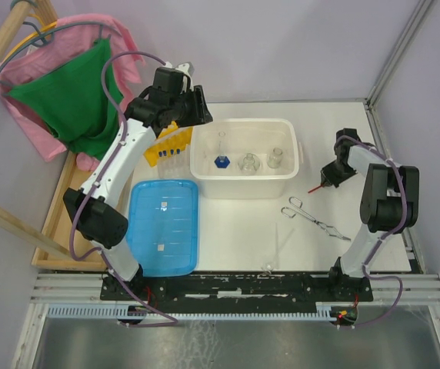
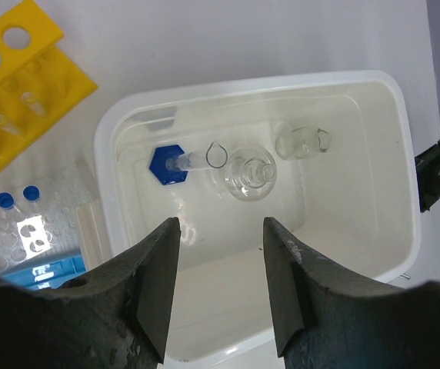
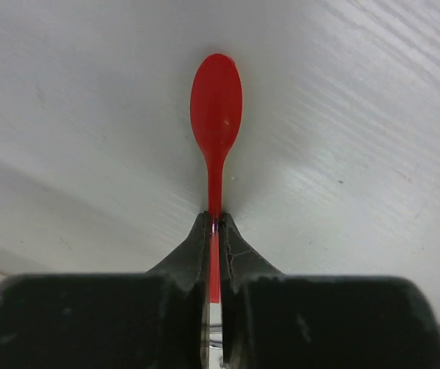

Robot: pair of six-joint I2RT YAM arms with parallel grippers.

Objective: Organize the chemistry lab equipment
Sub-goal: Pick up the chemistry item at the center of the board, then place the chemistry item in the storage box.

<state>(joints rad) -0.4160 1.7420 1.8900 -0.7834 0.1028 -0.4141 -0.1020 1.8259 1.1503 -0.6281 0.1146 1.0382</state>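
My right gripper (image 3: 215, 223) is shut on the thin stem of a red spoon-tipped rod (image 3: 216, 100), just above the white table; from above, the rod (image 1: 313, 188) pokes out of that gripper (image 1: 328, 178), right of the tub. My left gripper (image 2: 220, 231) hangs open and holds nothing above the white tub (image 2: 405, 154). In the tub lie two clear flasks (image 2: 251, 174) (image 2: 301, 142) and a clear tube on a blue hexagonal base (image 2: 167, 164). The yellow rack (image 1: 170, 142) stands left of the tub. Metal tongs (image 1: 312, 218) lie on the table in front of the right gripper.
A flat blue ribbed lid (image 1: 164, 224) lies front left, with blue-capped tubes (image 2: 5, 200) near the rack. A thin clear rod (image 1: 278, 246) lies near the front edge. Pink and green cloths (image 1: 74, 92) hang on a wooden rack at the far left.
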